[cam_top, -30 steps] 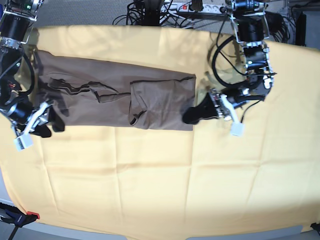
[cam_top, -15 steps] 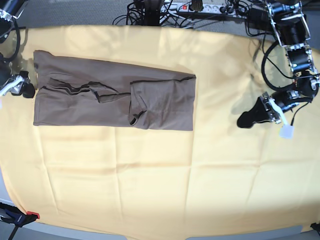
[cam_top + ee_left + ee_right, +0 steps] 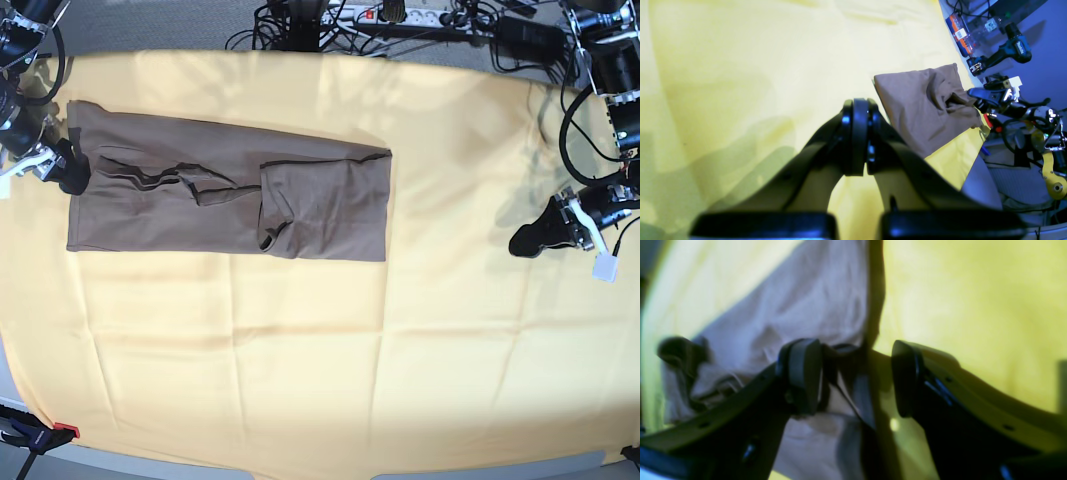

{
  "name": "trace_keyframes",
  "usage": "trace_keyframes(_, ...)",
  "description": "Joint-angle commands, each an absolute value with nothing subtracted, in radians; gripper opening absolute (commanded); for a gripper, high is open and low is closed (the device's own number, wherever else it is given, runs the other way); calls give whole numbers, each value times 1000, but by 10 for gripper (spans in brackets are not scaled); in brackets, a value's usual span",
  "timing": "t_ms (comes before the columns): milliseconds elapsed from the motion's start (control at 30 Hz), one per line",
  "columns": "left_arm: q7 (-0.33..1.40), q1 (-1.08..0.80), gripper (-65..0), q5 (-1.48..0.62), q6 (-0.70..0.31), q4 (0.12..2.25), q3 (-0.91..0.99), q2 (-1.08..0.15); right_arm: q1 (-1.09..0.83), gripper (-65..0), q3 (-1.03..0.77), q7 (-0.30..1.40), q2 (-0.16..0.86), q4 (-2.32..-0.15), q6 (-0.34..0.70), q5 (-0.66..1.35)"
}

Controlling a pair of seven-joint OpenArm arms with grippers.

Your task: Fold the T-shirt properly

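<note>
The taupe T-shirt (image 3: 230,190) lies flat as a long folded band on the pale-yellow cloth (image 3: 320,360), with a sleeve and neckline folded over its middle. My right gripper (image 3: 70,168) stands open at the shirt's left short edge. In the right wrist view its fingers (image 3: 803,373) straddle that edge of the T-shirt (image 3: 813,300), holding nothing. My left gripper (image 3: 524,241) is shut and empty over bare cloth, well right of the shirt. In the left wrist view the closed left gripper (image 3: 857,133) points toward the distant T-shirt (image 3: 923,110).
Cables and a power strip (image 3: 380,15) run along the far table edge. A clamp (image 3: 40,435) grips the cloth at the front left corner. A cordless drill (image 3: 1013,50) and boxes sit beyond the table in the left wrist view.
My left gripper has pulled away rightward from the shirt's right edge, staying shut. My right gripper left the shirt's lower left corner, swung out left, then returned to its left edge.
</note>
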State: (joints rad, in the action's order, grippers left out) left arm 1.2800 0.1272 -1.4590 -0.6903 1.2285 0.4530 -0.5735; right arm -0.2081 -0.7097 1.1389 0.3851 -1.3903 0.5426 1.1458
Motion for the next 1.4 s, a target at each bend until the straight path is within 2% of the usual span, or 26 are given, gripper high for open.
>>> trace_keyframes(0, 1265, 144, -650, -1484, -698, 1243, 460, -596, -204, -286, -709, 1182, 401, -1380, 558, 1171)
trace_keyframes(133, 1261, 145, -650, -1484, -698, 1243, 460, -596, -205, -286, -633, 1254, 401, -1366, 604, 1261)
trace_keyframes(300, 1258, 145, -650, -1484, -698, 1243, 460, -596, -199, -288, -538, 1252, 401, -1366, 643, 1282)
trace_keyframes(367, 1258, 144, -650, -1484, -698, 1243, 460, -596, -193, -312, -529, 1238, 401, -1366, 665, 1280)
trace_keyframes(433, 1258, 145, -650, -1484, -698, 1243, 460, -596, -183, -412, -532, 1219, 402, -1366, 674, 1260)
trace_keyframes(533, 1258, 145, -650, -1484, -698, 1243, 460, -596, -154, -650, -540, 1195, 402, -1366, 673, 1202)
trace_keyframes(733, 1258, 145, -650, -1484, -698, 1243, 460, -601, -78, -650, -603, 1199, 421, -1366, 659, 1152)
trace_keyframes(900, 1257, 145, -650, -1484, -698, 1243, 460, -619, -36, -650, -624, 1201, 507, -1366, 628, 1040)
trace_keyframes(1100, 1258, 145, -650, -1484, -698, 1243, 460, -623, -34, -650, -624, 1202, 613, -1393, 628, 1028)
trace_keyframes(1200, 1258, 145, -650, -1484, -698, 1243, 460, -623, -39, -650, -624, 1226, 617, -1480, 625, 1047)
trace_keyframes(1300, 1258, 145, -650, -1484, -698, 1243, 460, -623, -41, -650, -624, 1288, 597, -1596, 602, 1178)
trace_keyframes(1367, 1258, 145, -650, -1484, -698, 1243, 460, -623, -41, -650, -624, 1318, 576, -1684, 624, 1209)
